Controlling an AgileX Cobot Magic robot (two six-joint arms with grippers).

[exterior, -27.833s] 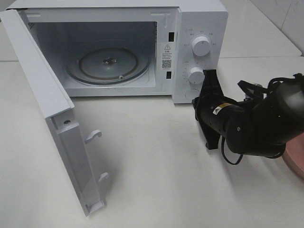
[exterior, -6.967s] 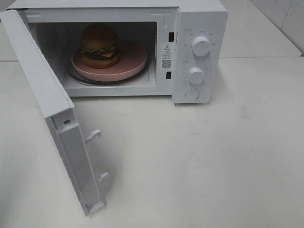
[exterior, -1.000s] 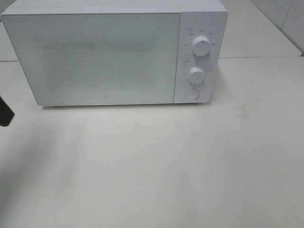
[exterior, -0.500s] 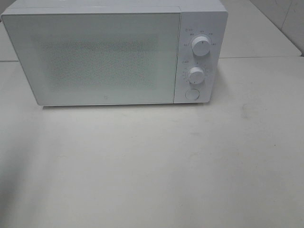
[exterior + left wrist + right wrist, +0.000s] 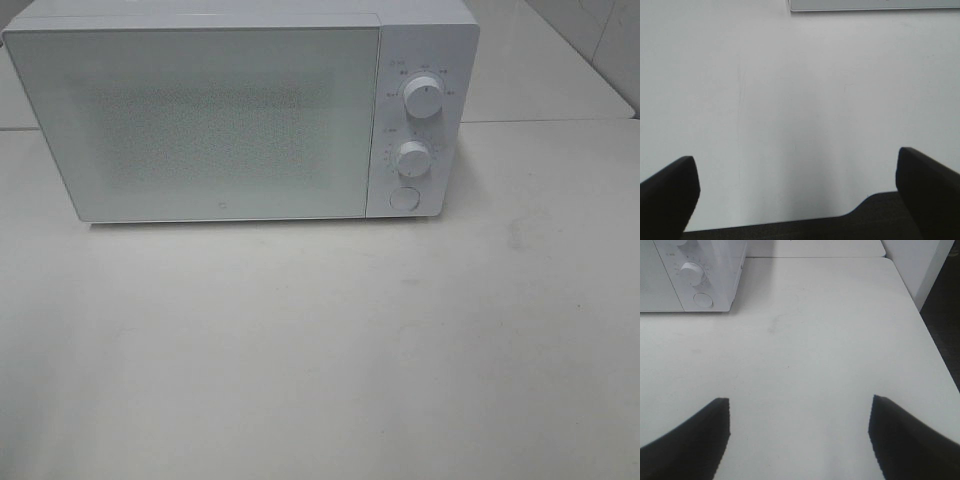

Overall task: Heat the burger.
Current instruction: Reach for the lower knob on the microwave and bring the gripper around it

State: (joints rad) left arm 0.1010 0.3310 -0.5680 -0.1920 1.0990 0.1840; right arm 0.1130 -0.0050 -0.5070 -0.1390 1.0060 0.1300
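Observation:
The burger is hidden behind the shut frosted door (image 5: 205, 125) of the white microwave (image 5: 240, 110). Neither arm shows in the exterior high view. In the left wrist view my left gripper (image 5: 796, 165) is open over bare table, nothing between its dark fingers (image 5: 670, 192), and only the microwave's lower edge (image 5: 875, 5) shows far ahead. My right gripper (image 5: 799, 405) is open too, empty, over the table to the right of the microwave (image 5: 695, 270), well back from it.
The microwave's control panel has an upper knob (image 5: 424, 99), a lower knob (image 5: 412, 158) and a round button (image 5: 404, 199). In the right wrist view the lower knob (image 5: 691, 272) and button (image 5: 703, 299) show. The table's right edge (image 5: 930, 340) drops to a dark floor.
The dark tip of the left arm seen at the left edge earlier has gone out of the exterior high view. The microwave door, open seven seconds ago, is shut.

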